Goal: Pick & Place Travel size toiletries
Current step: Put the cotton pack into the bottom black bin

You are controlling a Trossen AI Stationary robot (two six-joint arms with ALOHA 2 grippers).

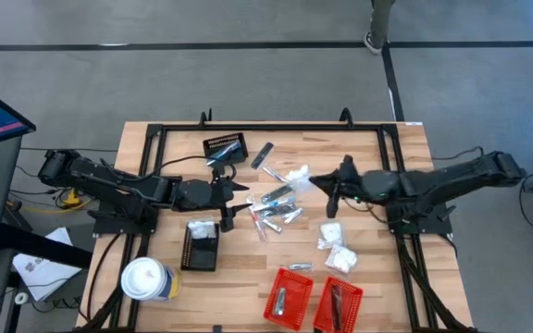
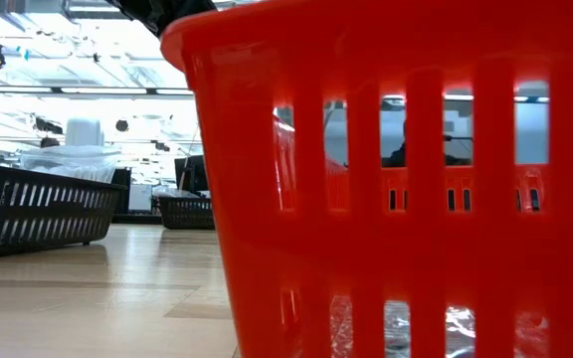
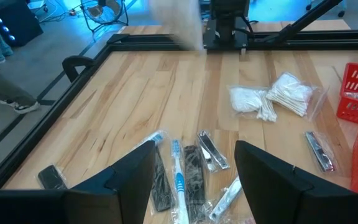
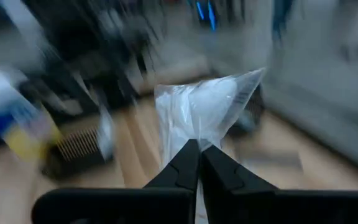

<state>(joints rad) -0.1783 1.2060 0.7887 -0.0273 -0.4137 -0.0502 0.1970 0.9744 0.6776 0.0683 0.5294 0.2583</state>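
The right end effector (image 4: 199,163) is pinched on one corner of a white clear-wrapped packet (image 4: 205,112), so the packet hangs clear of the worktop (image 1: 368,277). The left end effector (image 3: 194,177) hovers, spread, over silvery sachets and sticks (image 3: 191,171).

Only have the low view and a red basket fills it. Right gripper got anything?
Observer: Yes. The right gripper is shut on a white packet, clear of the table.
Operator: And the left one?
Observer: The left gripper is open and empty, over the pile of tubes mid-table.
Operator: Any more packets on the table?
Observer: Two packets lie side by side, between the pile and the red baskets.
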